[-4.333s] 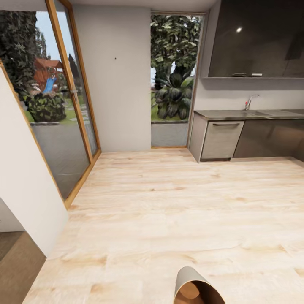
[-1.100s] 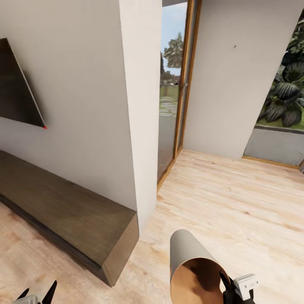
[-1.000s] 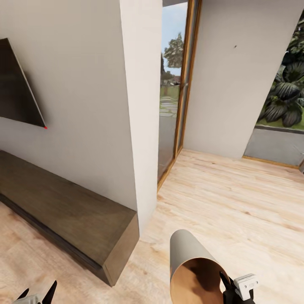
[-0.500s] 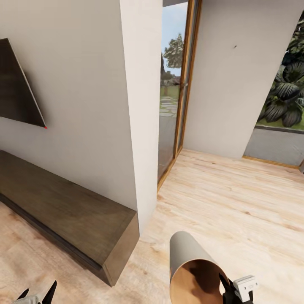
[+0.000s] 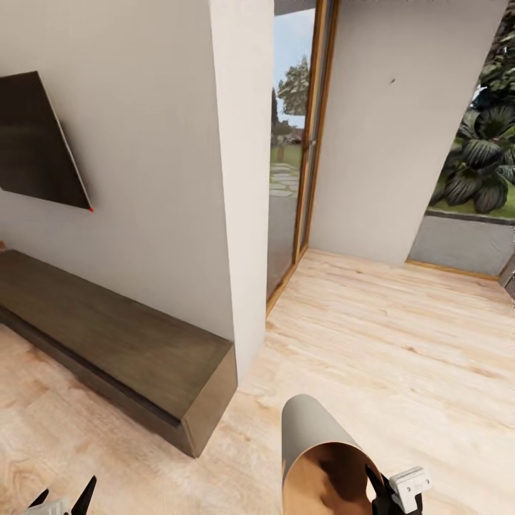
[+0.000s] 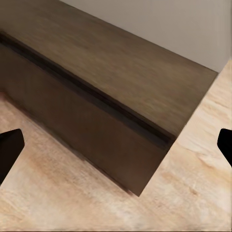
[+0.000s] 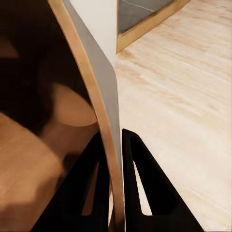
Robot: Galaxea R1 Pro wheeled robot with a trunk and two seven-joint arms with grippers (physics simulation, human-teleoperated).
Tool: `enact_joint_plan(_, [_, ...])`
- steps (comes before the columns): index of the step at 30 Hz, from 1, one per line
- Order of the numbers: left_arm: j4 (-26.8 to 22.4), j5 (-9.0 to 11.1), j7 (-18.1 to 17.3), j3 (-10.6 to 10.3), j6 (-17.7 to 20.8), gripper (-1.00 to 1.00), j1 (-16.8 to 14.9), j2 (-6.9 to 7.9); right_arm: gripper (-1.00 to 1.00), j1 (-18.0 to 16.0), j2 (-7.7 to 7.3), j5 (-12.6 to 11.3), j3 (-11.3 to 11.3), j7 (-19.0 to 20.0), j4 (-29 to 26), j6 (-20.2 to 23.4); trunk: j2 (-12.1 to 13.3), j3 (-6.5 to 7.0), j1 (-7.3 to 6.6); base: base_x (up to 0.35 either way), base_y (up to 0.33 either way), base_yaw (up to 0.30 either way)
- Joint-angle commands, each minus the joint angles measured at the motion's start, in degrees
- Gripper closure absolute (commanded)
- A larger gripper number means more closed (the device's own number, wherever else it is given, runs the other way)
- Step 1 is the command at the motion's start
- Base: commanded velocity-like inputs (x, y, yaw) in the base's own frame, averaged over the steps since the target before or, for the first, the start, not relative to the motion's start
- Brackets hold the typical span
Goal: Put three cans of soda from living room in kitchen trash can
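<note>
The round tapered tash can [image 5: 315, 458], pale beige-grey outside and glossy brown inside, lies tilted at the bottom of the head view with its open mouth facing the camera, held off the pale wood plank floor [image 5: 400, 343]. The right gripper [image 7: 113, 150] has its black jaws pinching the bin's thin rim, one finger against the brown inner wall and the other against the grey outer wall; in the head view its white body shows at the bin's right edge [image 5: 390, 490]. The left gripper [image 6: 116, 145] has its jaws spread wide with nothing between them, pointing down at the long low dark-wood cabinet [image 6: 121, 87] that runs along the white wall [image 5: 157, 157]. A dark flat screen [image 5: 39, 143] hangs on that wall above the cabinet. Beyond the wall's end stands a wood-framed glass door [image 5: 304, 143] with garden outside.
</note>
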Motion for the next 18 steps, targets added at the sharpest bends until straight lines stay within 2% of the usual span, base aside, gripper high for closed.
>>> enact_joint_plan(1, [0.00, 0.01, -0.01, 0.00, -0.01, -1.00, 0.00, 0.00, 1.00, -0.02, 0.01, -0.58, -0.01, 0.51, -0.09, 0.05, 0.00, 0.01, 0.00, -0.286, 0.000, 0.000])
enact_joint_plan(5, [0.00, 0.02, -0.02, 0.00, -0.08, -1.00, 0.00, 0.00, 1.00, -0.02, 0.02, -0.58, -0.01, 0.51, -0.09, 0.05, 0.00, 0.01, 0.00, -0.101, 0.000, 0.002])
enact_joint_plan(10, [0.06, -0.03, 0.01, 0.00, -0.11, -1.00, 0.00, 0.00, 1.00, -0.02, 0.04, -0.58, 0.04, 0.43, -0.09, 0.07, 0.00, 0.01, 0.00, -0.036, 0.001, 0.192])
enact_joint_plan(18, [0.09, -0.03, 0.02, 0.00, -0.11, -1.00, 0.00, 0.00, 1.00, -0.02, 0.06, -0.58, 0.05, 0.42, -0.04, 0.07, 0.00, 0.01, 0.00, -0.264, 0.068, 0.243])
